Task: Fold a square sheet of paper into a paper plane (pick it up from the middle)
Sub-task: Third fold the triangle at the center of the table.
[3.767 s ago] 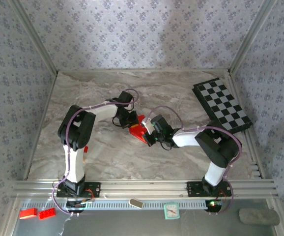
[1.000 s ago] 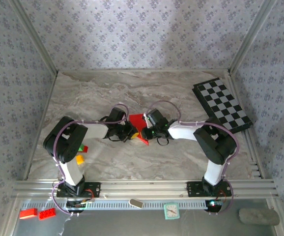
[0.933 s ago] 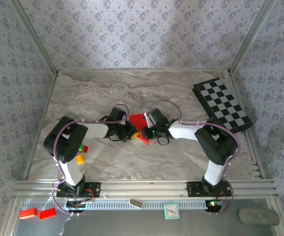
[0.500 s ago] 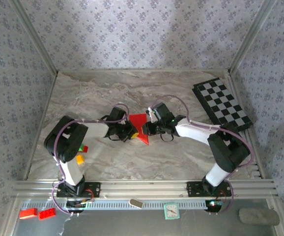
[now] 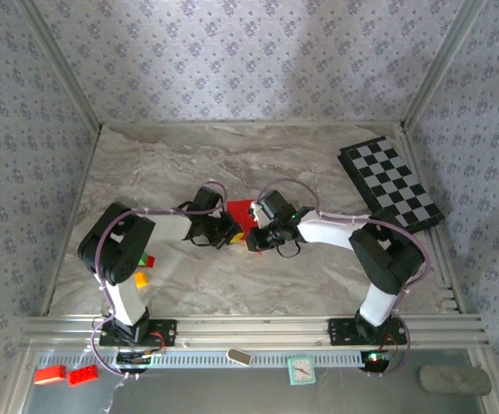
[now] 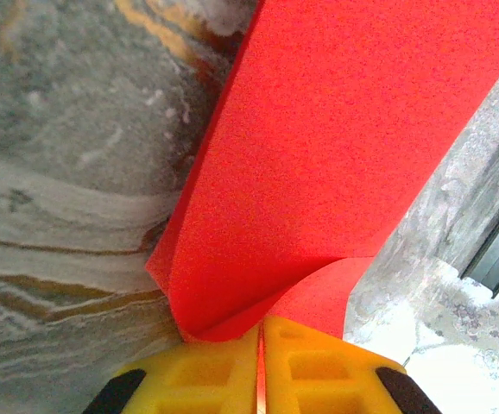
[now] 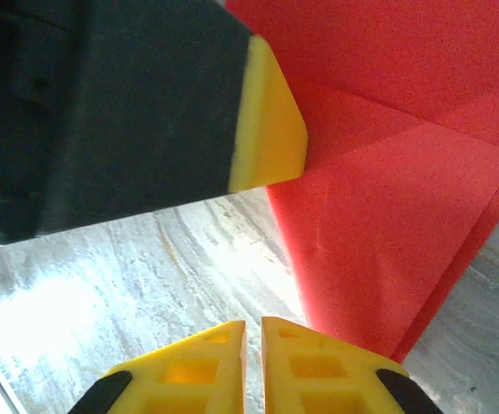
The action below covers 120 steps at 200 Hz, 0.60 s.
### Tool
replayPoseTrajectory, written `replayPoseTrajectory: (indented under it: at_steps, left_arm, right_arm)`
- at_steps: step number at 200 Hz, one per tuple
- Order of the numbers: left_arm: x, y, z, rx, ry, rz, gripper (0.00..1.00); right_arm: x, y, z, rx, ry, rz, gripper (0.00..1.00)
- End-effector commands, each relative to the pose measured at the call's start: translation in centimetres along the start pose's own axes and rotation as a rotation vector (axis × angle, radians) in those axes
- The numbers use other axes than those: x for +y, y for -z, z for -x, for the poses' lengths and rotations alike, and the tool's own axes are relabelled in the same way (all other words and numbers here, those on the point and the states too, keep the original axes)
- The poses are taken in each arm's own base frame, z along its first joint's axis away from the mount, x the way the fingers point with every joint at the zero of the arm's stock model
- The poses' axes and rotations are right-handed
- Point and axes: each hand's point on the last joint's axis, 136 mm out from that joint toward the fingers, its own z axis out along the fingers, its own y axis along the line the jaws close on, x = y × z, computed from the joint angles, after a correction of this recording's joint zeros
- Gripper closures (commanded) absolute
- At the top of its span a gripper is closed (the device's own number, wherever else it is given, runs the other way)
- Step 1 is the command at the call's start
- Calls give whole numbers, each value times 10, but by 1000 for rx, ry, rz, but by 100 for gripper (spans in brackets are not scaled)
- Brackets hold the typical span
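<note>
Your right gripper (image 5: 254,239) has swung back in from the right since half a second ago and now covers the near point of the paper (image 5: 240,210). The paper lies mid-table between the two wrists. From above you get just a red patch, and both grips are hidden.

The left wrist view shows the left gripper (image 6: 261,371) pinched on a curled fold of the paper, with the sheet fanning away over the table (image 6: 68,172). The right wrist view shows the right jaws nearly together with nothing between them. The paper's edge is just beyond the right finger, and the left arm's yellow fingertip (image 7: 267,121) is over the sheet.

The board (image 5: 392,183) lies far right, well apart. Small bricks (image 5: 142,269) sit by the left arm.
</note>
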Motion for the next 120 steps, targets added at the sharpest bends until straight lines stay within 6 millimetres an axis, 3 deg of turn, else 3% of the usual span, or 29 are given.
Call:
replayPoseTrajectory:
  at_steps: [1, 120]
  left_arm:
    - [38, -12, -4, 9, 49, 128, 90]
    - [36, -12, -4, 15, 39, 129, 90]
  right_arm:
    - [0, -3, 0, 27, -10, -19, 86]
    - [-17, -13, -5, 49, -68, -74, 86]
